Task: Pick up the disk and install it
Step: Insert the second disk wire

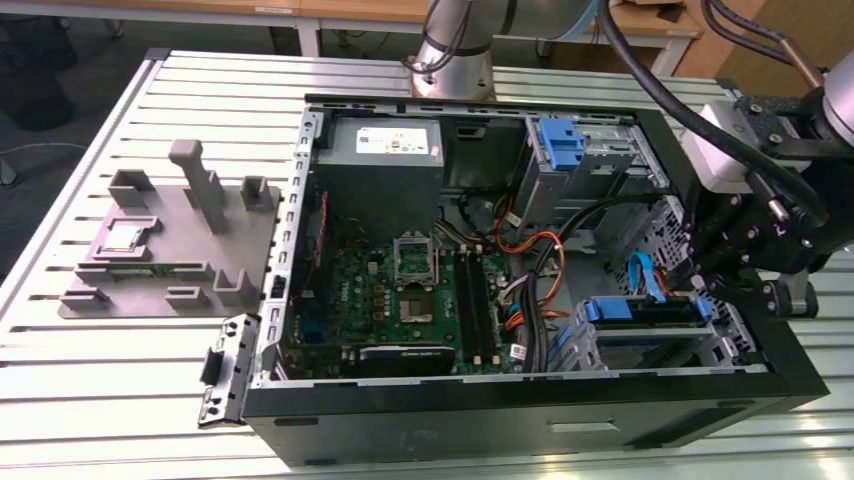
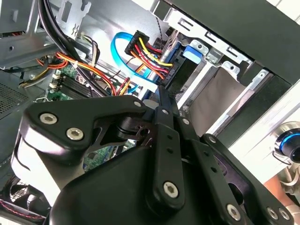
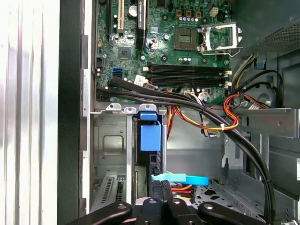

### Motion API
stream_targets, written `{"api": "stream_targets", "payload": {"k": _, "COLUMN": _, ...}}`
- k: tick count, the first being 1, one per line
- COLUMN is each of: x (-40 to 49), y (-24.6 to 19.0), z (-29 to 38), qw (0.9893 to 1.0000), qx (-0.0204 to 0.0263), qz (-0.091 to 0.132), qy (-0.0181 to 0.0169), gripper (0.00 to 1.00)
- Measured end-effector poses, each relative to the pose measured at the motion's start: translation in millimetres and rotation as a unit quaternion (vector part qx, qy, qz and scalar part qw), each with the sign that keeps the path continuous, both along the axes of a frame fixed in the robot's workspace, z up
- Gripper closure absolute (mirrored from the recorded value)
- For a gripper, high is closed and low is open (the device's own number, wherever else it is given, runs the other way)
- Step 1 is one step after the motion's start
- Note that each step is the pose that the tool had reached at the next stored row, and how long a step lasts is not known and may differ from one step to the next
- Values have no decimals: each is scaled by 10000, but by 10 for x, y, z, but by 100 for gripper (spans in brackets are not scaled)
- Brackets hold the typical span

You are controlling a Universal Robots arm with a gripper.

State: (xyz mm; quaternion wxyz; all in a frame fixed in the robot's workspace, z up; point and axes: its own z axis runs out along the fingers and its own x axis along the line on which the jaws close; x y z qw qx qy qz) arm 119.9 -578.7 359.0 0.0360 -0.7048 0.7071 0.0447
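Disk in bay, hand half-hidden

A robotics lab bench set up for computer assembly.

An open PC case lies on a slotted aluminium table, its motherboard and cables exposed. The arm's base is bolted to the same table, and a grey fixture block holding parts sits beside the case. Wooden desks stand behind, over a dark floor.
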Motion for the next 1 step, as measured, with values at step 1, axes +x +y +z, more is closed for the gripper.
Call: {"api": "stream_targets", "payload": {"k": 1, "x": 0, "y": 0, "z": 1, "qw": 10000, "qx": 0, "qz": 0, "qy": 0, "gripper": 90}}
